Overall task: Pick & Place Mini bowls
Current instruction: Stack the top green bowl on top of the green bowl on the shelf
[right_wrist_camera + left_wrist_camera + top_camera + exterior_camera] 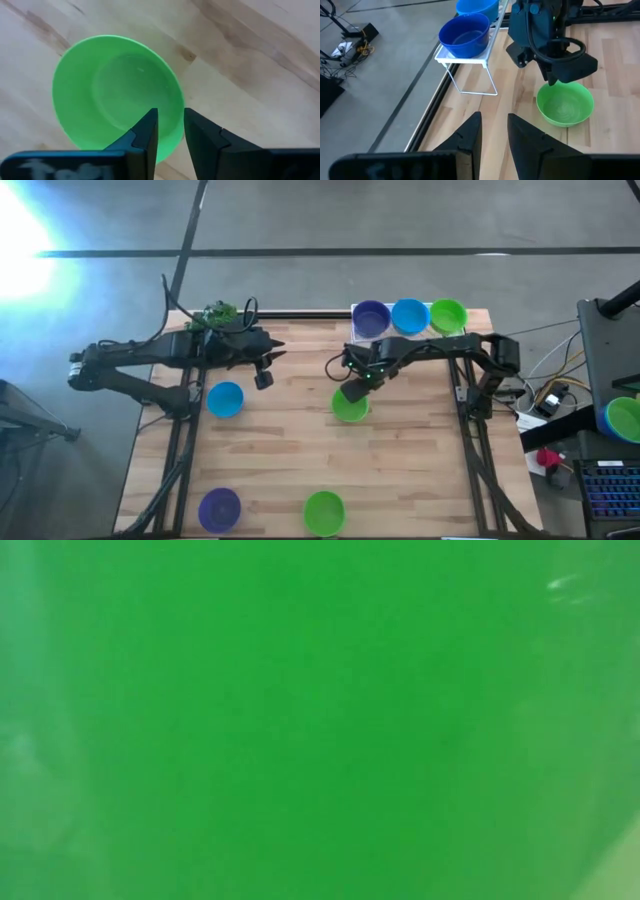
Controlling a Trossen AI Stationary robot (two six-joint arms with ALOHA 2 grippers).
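Note:
My right gripper (pixel 352 380) (pixel 170 112) is over the table's middle, slightly open at a bright green mini bowl (pixel 350 407) (pixel 565 103). My left gripper (pixel 265 375) (pixel 494 117) waits to its left, slightly open and holding nothing. A sky blue bowl (pixel 225 399) sits on the table by the left arm. A purple bowl (pixel 219 507) and a green bowl (pixel 323 511) stand at the near edge. The white wire rack (pixel 470 60) at the far edge carries a purple (pixel 372 318), a blue (pixel 409 315) and a green bowl (pixel 447 315). Green fills the whole low view. My right gripper is above the green bowl's rim (pixel 176 107) on its far side, not pinching it yet. The fingers come from above, pointing down. The bowl stands level on the wood.
A leafy green toy plant (pixel 217 313) lies at the far edge by the left arm. Bare wood spans the table's middle between the near bowls and the arms. Cables and a dark stand with another bowl (pixel 624 418) are off the table's right side.

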